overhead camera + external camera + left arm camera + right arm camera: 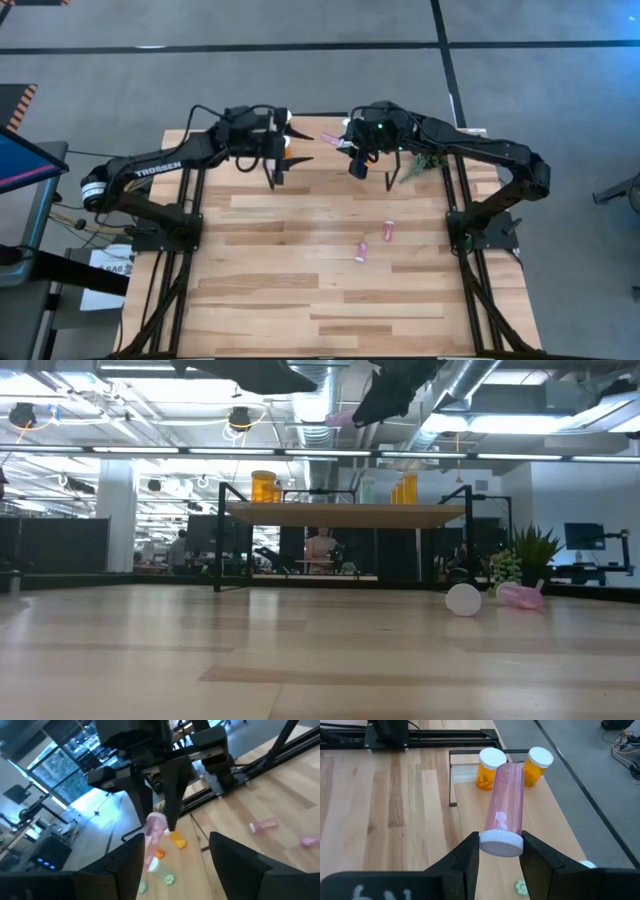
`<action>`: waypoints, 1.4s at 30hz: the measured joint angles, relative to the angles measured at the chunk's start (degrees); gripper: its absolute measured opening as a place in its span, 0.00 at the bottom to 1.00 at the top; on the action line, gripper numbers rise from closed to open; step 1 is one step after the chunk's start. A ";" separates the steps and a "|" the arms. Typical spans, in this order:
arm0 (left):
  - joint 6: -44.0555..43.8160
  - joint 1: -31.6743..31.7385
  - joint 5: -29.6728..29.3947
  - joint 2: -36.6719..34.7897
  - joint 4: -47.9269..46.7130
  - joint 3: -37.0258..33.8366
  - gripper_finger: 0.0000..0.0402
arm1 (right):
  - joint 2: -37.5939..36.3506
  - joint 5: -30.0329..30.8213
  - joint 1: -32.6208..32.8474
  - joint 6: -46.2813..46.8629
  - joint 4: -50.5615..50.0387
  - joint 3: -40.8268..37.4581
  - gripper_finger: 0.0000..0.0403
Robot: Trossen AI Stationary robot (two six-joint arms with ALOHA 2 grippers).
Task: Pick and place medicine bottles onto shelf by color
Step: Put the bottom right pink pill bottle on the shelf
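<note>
Lying between the right gripper (499, 851) fingers: pink bottle (504, 805).

Light-wood plank table (300, 300), seen from above. Two pink bottles lie on their sides right of centre, near each other: one (388, 232) toward 3 o'clock, one (361, 251) toward 4 o'clock. At the 12 o'clock edge stands the shelf (345, 515) on black legs, carrying orange white-capped bottles (490, 768).
</note>
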 joint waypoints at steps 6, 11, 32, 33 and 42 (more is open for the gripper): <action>0.18 -1.02 -1.82 1.69 0.38 -0.05 0.53 | 0.00 0.01 0.40 0.19 0.14 0.00 0.35; 0.46 -0.96 -2.49 5.53 3.47 -0.01 0.53 | 0.00 0.01 0.63 0.16 0.20 -0.02 0.35; -1.94 -0.98 -2.80 8.41 5.11 -0.03 0.53 | 0.02 0.10 0.59 0.12 1.26 -0.04 0.35; -2.06 -0.98 -2.47 8.41 4.91 -0.03 0.53 | 0.02 0.10 0.59 0.12 1.69 -0.04 0.35; -2.08 -0.98 -2.63 8.23 3.02 -0.03 0.53 | 0.02 0.07 0.45 -0.15 3.27 -0.04 0.35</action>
